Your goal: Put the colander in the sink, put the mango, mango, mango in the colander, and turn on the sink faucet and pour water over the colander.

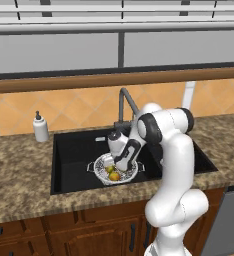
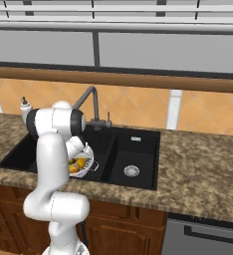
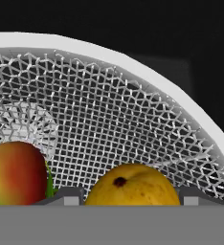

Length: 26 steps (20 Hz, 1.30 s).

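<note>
The matte black rectangular double-basin sink sits in your speckled brown stone counter, with the round silvery-white perforated metal colander resting in its large basin below the dark grey arched faucet. Inside the colander you have small oval yellow-orange mangos, one red-green mango just beside the yellow one. Your two-finger gripper is lowered into the colander, its dark tips flanking the yellow mango; whether they clamp it cannot be told.

A glossy white arm built of thick rounded segments, with dark grey bands ringing its joints. The hand is white over black, ending in small dark grey finger tips.
</note>
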Available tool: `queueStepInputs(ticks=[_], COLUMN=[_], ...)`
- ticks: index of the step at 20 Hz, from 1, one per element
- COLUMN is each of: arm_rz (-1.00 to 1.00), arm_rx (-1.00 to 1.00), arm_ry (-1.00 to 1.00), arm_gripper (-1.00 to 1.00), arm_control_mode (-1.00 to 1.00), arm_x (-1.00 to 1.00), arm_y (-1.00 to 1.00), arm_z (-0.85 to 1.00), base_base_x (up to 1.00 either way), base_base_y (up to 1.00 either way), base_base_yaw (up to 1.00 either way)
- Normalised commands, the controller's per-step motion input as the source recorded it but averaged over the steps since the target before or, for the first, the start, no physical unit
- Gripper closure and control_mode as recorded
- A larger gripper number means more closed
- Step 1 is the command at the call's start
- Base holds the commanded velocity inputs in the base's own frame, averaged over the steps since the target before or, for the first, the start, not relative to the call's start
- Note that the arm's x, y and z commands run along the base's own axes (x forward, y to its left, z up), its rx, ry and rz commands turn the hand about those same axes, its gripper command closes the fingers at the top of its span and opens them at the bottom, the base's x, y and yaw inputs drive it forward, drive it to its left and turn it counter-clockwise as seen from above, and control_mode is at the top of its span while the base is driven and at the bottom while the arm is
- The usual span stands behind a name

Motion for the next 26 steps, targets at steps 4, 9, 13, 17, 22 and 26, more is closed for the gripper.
queueStepInputs(ticks=[4, 9, 13, 17, 22, 26], arm_rz=[-0.04, -0.04, -0.02, -0.03, -0.01, 0.00], arm_rx=[0.00, 0.00, -0.04, -0.10, -0.02, 0.00], arm_ry=[0.00, 0.00, 0.00, 0.00, 0.00, 0.03], arm_gripper=[-1.00, -1.00, -1.00, -1.00, -1.00, -1.00], arm_control_mode=[-1.00, -1.00, -1.00, -1.00, -1.00, -1.00], arm_x=[-0.21, -0.14, -0.12, -0.19, -0.42, -0.41], arm_y=[-0.08, -0.02, -0.02, 0.00, 0.08, 0.03], arm_z=[-0.18, -0.05, 0.01, 0.33, 0.59, 0.73], base_base_x=[0.00, 0.00, 0.00, 0.00, 0.00, 0.00], base_base_y=[0.00, 0.00, 0.00, 0.00, 0.00, 0.00], base_base_yaw=[0.00, 0.00, 0.00, 0.00, 0.00, 0.00])
